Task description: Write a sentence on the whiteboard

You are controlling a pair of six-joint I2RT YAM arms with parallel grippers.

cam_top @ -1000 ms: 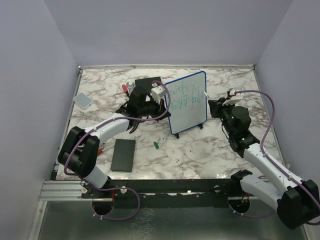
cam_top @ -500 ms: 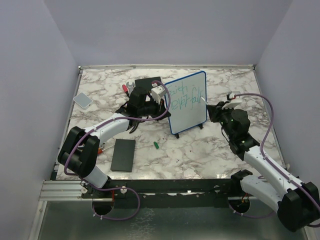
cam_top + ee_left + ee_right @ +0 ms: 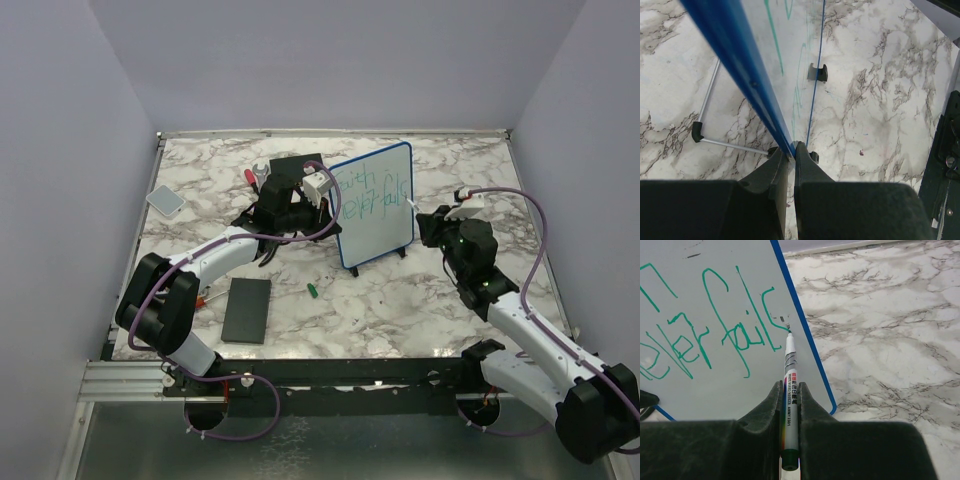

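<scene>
Gripping marker [image 3: 790, 405] tight in right gripper [image 3: 790, 388], tip against whiteboard [image 3: 690, 385] just beside last green letter of sentence [image 3: 742, 335], near blue frame [image 3: 809, 342]. Press lightly, stop short of frame. Beyond, pinching board's other edge in closed left gripper [image 3: 791, 150], mid-table; brace firmly.

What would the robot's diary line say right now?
left gripper: shut on whiteboard | right gripper: shut on marker | tip: at sentence end

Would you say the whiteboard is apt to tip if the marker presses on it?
Probably, if unheld: the whiteboard stands upright on small feet. The left gripper clamps its edge, likely steadying it. It looks thin, so probably light.
</scene>
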